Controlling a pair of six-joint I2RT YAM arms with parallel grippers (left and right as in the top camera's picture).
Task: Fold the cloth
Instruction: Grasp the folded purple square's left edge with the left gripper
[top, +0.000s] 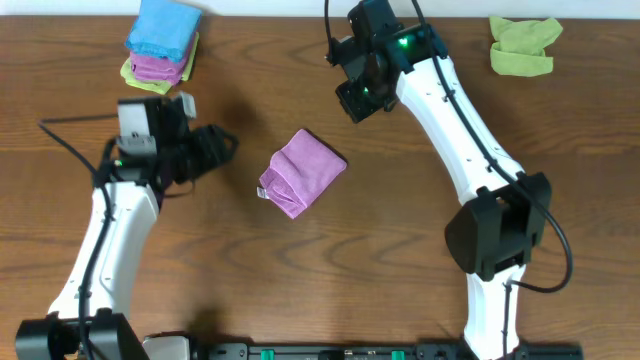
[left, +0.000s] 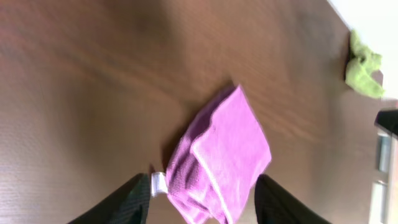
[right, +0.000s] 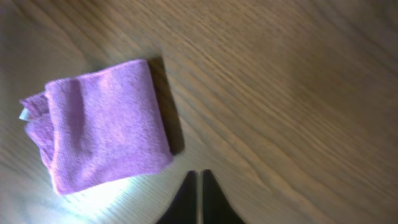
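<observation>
Brown wood table (top: 400, 250) fills every view. Left gripper (top: 226, 144) stands with jaws apart and right gripper (right: 199, 190) is pinched closed on nothing. Both hang clear of the cloth (top: 302, 172), and its fold still looks uneven; it lies at frame centre. Its white tag (left: 158, 184) shows no readable writing.

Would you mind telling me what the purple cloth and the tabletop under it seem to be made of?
The purple cloth looks like soft microfibre or terry: matte, with a fine fuzzy nap. The tabletop looks like wood or wood-look laminate: brown grain lines, faint sheen.
</observation>
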